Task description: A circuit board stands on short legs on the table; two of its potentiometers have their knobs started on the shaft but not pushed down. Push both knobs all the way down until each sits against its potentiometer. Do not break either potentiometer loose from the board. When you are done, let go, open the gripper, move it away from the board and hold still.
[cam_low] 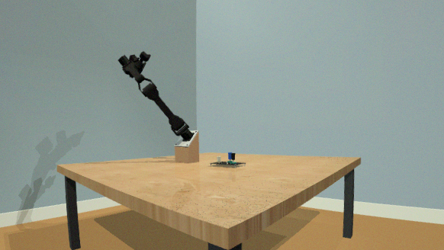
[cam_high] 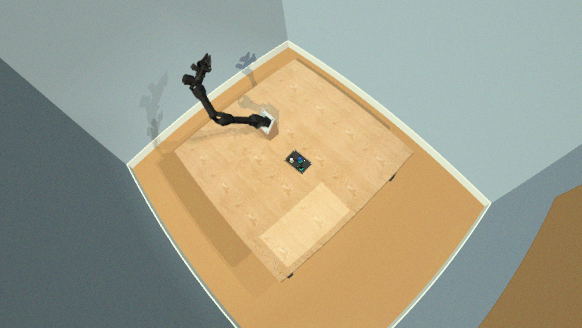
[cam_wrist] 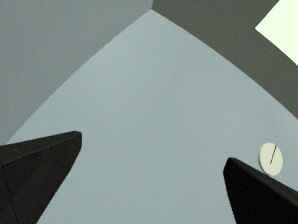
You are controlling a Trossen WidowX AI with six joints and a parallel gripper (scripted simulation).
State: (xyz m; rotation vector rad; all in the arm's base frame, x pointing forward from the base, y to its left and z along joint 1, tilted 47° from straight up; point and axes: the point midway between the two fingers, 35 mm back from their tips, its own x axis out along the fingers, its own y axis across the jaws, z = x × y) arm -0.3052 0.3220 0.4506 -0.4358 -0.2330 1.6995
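Looking down in the top view, we see the table (cam_high: pixel 225 167) (cam_low: pixel 191 194), its wood grained and knotted, with a paler rectangle (cam_high: pixel 305 225) near one edge. The board (cam_high: pixel 295 164) (cam_low: pixel 225 163) lies near mid-table, before the arm's block (cam_high: pixel 270 133) (cam_low: pixel 187 155). White skirting (cam_high: pixel 350 87) (cam_low: pixel 332 206) separates the orange-brown floor (cam_high: pixel 410 230) (cam_low: pixel 301 238) from blue-grey walls (cam_high: pixel 400 75) (cam_low: pixel 305 76) (cam_wrist: pixel 150 100).

In the exterior view, we find dark table legs (cam_low: pixel 72 213) and the board on short legs, bearing blue and black uprights. The arm (cam_low: pixel 164 107) (cam_high: pixel 204 102) leans high, casting wall shadows.

In the wrist view, we note the gripper (cam_wrist: pixel 154 153) (cam_high: pixel 204 62) (cam_low: pixel 134 57) wide open, holding nothing; beyond, a pale disc (cam_wrist: pixel 270 159) with a dark line.
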